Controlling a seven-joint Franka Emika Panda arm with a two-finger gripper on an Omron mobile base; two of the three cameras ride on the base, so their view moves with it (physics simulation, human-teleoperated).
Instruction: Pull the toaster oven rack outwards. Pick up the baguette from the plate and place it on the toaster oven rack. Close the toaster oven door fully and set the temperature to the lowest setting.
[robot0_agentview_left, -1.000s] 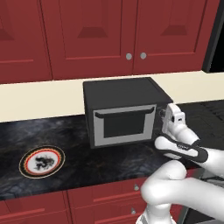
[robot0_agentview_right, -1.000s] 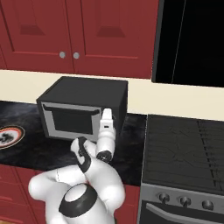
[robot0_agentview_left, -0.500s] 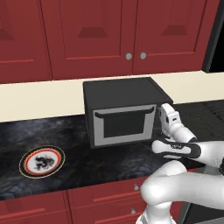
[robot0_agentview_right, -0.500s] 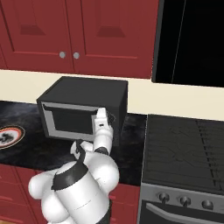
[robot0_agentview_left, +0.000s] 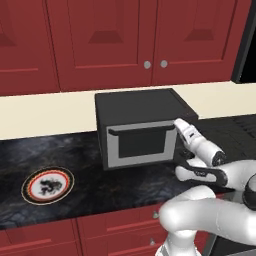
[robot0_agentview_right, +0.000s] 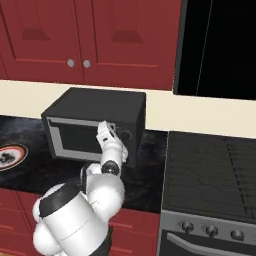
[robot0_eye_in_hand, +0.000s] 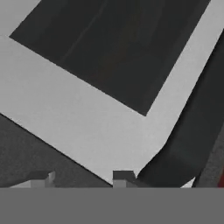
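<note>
Left base view shows the gripper (robot0_agentview_left: 179, 125) has moved up close to the shut toaster oven door (robot0_agentview_left: 142, 145), by its right end, fingers too hidden to tell, so setting the temperature comes next, with the plate (robot0_agentview_left: 48, 184) far off left.

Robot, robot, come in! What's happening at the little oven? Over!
Gripper at toaster oven door, upper right corner. Door shut. Plate bare, no baguette. Nothing in the way.

Red panelled cabinets (robot0_agentview_left: 125, 40) with round silver knobs (robot0_agentview_left: 147, 64) hung above a cream wall strip (robot0_agentview_left: 45, 112); a dark marbled counter (robot0_agentview_left: 75, 160) adjoined a black stove (robot0_agentview_right: 215, 170).
</note>
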